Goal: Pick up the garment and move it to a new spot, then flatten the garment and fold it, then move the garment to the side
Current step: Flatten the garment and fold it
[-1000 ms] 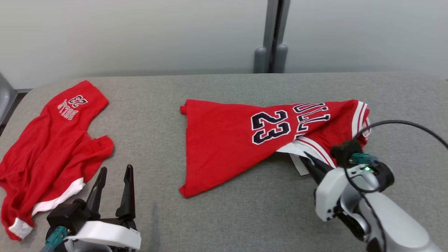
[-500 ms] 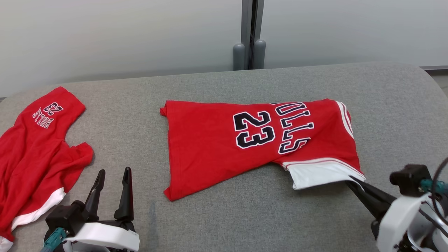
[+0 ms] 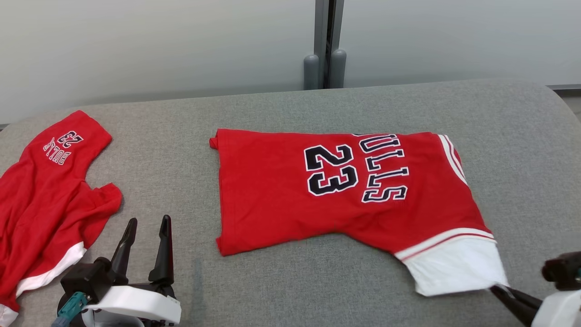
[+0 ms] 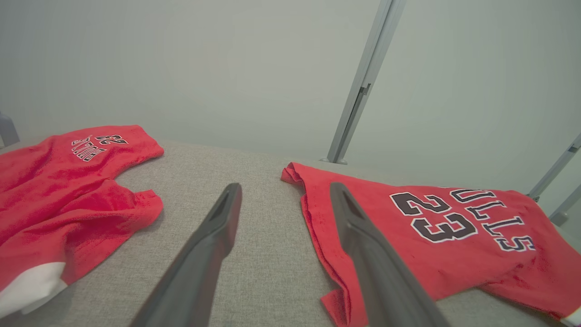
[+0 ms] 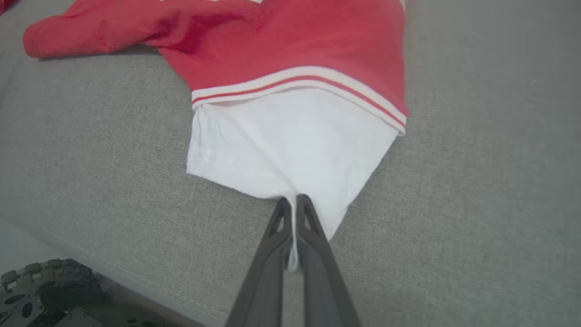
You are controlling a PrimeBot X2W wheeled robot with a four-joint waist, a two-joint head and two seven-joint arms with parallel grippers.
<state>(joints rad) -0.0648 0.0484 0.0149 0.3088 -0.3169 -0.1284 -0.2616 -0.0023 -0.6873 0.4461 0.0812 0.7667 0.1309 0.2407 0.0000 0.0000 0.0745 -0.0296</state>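
Jersey on grey tbl; pale wall.

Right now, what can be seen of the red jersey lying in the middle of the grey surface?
The red jersey is soft knit cloth, printed with a black, white-edged 23 and block letters, with striped white trim and a white panel at one corner. It lies spread nearly flat on the grey padded surface, lightly wrinkled. The right tool, shut, pinches the white panel's edge.

White wrist shell, dark fingers (teal plug, perhaps).
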